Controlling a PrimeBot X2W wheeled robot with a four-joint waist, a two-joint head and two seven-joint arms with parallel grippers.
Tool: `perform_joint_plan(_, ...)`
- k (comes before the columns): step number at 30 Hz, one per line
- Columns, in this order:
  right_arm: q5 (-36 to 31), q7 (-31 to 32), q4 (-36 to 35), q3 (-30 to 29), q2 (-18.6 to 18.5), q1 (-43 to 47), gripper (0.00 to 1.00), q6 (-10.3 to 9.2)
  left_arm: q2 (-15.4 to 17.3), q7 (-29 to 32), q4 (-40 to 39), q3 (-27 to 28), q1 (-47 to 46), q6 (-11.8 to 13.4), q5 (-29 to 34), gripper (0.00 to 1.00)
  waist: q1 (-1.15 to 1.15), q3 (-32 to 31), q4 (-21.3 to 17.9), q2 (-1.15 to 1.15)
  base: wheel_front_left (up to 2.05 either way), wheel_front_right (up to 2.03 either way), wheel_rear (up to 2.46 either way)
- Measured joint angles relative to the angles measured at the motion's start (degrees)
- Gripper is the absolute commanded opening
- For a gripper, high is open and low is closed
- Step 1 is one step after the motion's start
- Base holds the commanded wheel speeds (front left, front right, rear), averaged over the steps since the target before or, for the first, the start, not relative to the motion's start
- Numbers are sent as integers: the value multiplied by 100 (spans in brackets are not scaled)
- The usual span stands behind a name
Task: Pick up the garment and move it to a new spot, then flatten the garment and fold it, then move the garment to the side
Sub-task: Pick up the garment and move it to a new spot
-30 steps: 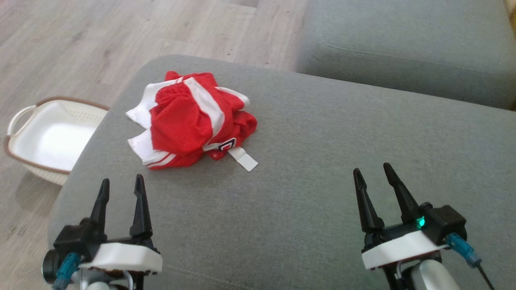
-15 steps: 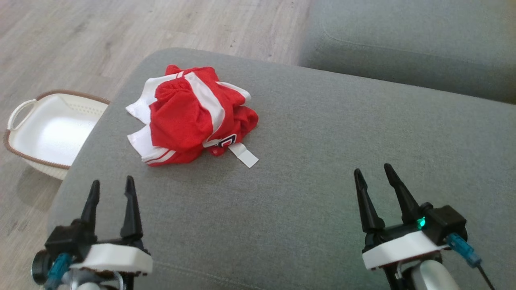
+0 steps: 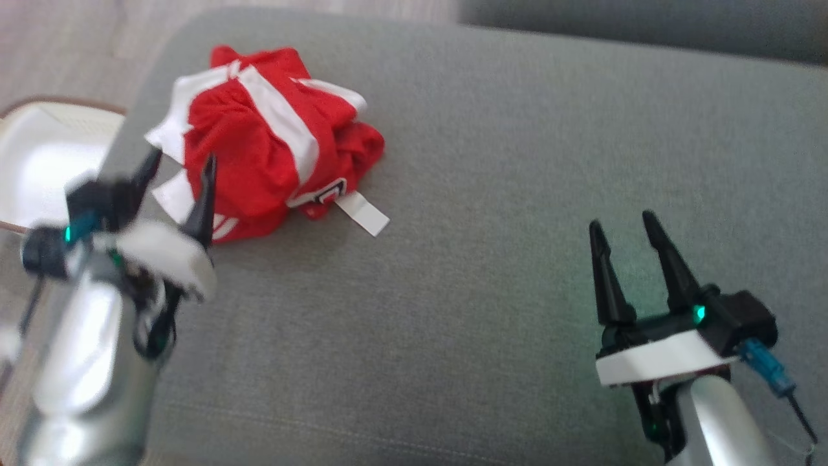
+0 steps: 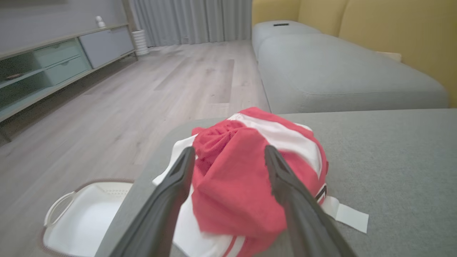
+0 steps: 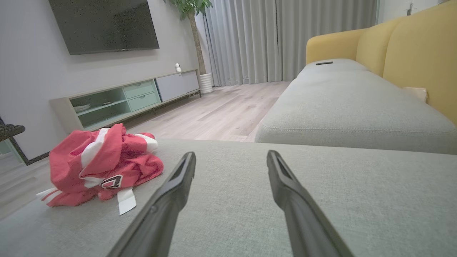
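Garment (image 3: 259,155): crumpled heap, far-left edge of cushion (image 3: 491,272). Left end effector (image 3: 182,156), right end effector (image 3: 620,221): fingers apart, empty. Risk: shallow pinch snags one layer; heap drags off toward basket (image 3: 39,155).

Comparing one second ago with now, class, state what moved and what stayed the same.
The left end effector reached forward, open, to the near edge of the crumpled garment; nothing gripped yet. The head camera shifted too. The garment stayed put on the cushion; the right end effector stayed open and back.
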Motion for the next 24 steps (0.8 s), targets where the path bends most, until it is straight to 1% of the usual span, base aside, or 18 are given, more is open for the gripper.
perform_joint_plan(4, -54, 0, -74, -42, -7, -162, 100, 0, 501, 709, 399, -698, -831, -44, -593, 100, 0, 333, -133, 0, 0, 0, 0)
perform_joint_plan(8, -103, 0, -153, -75, -9, -296, 100, 0, 920, 1287, 789, -1174, -1518, -43, -1157, 100, 0, 639, -267, 0, 0, 0, 0)
perform_joint_plan(11, -152, 0, -191, -91, -11, -438, 100, 0, 1100, 1567, 1039, -1470, -1961, -44, -1559, 100, 1, 853, -364, 0, 0, 0, 0)
perform_joint_plan(14, -169, 0, -227, -103, -14, -533, 100, 0, 1270, 1727, 1329, -1760, -2323, -44, -1779, 100, 1, 1046, -451, 0, 0, 0, 0)
perform_joint_plan(17, -269, -1, -227, -154, -14, -539, 100, 0, 1347, 1842, 1624, -1947, -2535, -43, -1959, 100, 1, 1208, -518, 0, 0, 0, 0)
perform_joint_plan(20, -269, -1, -227, -208, -16, -551, 100, 0, 1351, 1904, 1851, -2154, -2626, -44, -2089, 100, 1, 1318, -560, 0, 0, 0, 0)
perform_joint_plan(21, -268, -1, -226, -208, -15, -568, 100, 0, 1351, 1911, 1919, -2229, -2637, -44, -2151, 97, 1, 1336, -568, 0, 0, 0, 0)
perform_joint_plan(22, -268, 0, -225, -207, -16, -593, 100, 0, 1349, 1953, 1990, -2280, -2654, -44, -2238, 16, 0, 1347, -571, 0, 0, 0, 0)
perform_joint_plan(23, -268, -1, -226, -203, -16, -624, 100, 0, 1347, 1976, 2080, -2305, -2687, -44, -2347, 0, 0, 1351, -570, 0, 0, 0, 0)
perform_joint_plan(24, -267, -1, -226, -201, -16, -644, 100, 0, 1351, 1980, 2127, -2319, -2709, -44, -2438, 0, 0, 1348, -566, 0, 0, 0, 0)
